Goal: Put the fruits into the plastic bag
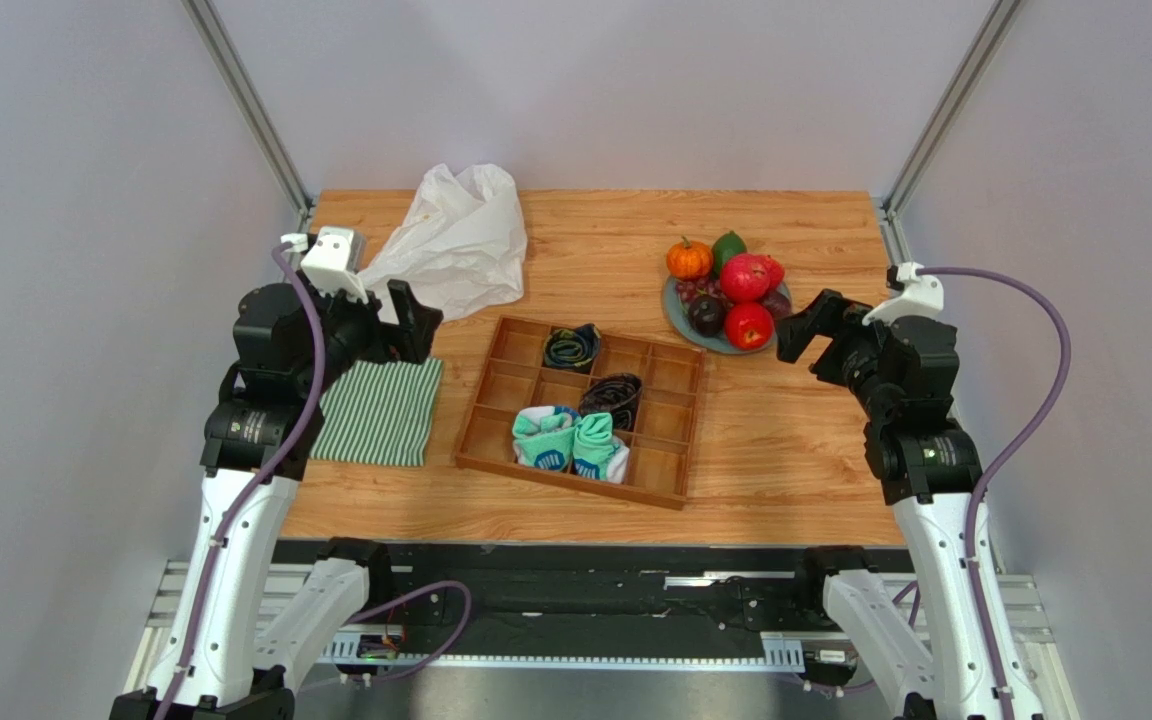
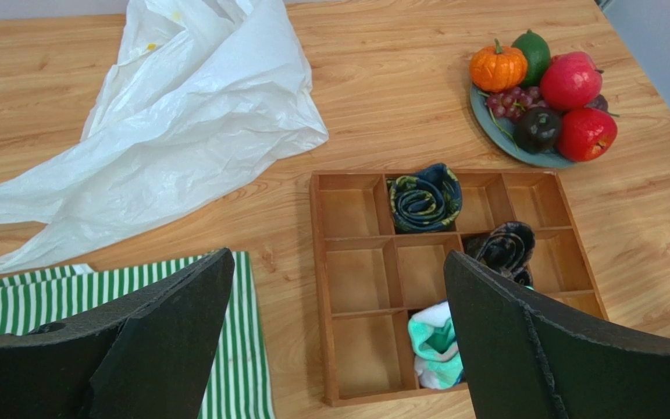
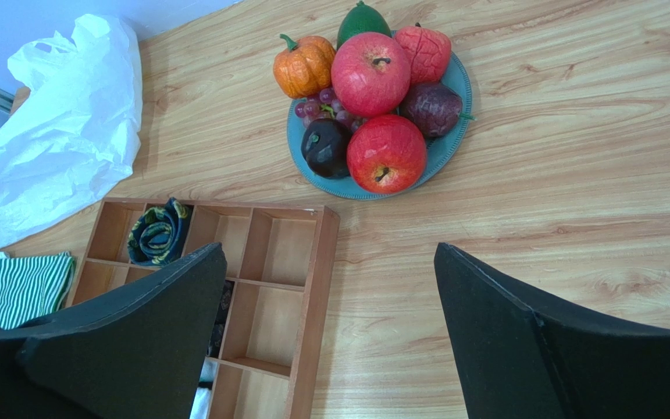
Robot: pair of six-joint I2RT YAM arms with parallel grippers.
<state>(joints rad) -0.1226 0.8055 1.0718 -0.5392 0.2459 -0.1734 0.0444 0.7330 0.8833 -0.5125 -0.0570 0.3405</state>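
The fruits lie heaped on a blue-grey plate (image 1: 675,320) at the back right: an orange pumpkin (image 1: 689,260), a green avocado (image 1: 728,248), two red apples (image 1: 745,278), a dark purple one (image 1: 707,314) and grapes (image 3: 317,106). The white plastic bag (image 1: 455,240) lies crumpled and flat at the back left. My left gripper (image 1: 387,323) is open and empty, above the striped cloth's far edge, near the bag. My right gripper (image 1: 808,333) is open and empty, just right of the plate. In the wrist views the left gripper (image 2: 337,256) and right gripper (image 3: 330,247) hold nothing.
A wooden compartment tray (image 1: 473,408) stands mid-table with rolled socks (image 1: 572,441) in some cells. A green-and-white striped cloth (image 1: 379,408) lies at the left front. Grey walls and metal posts close in the table's back and sides.
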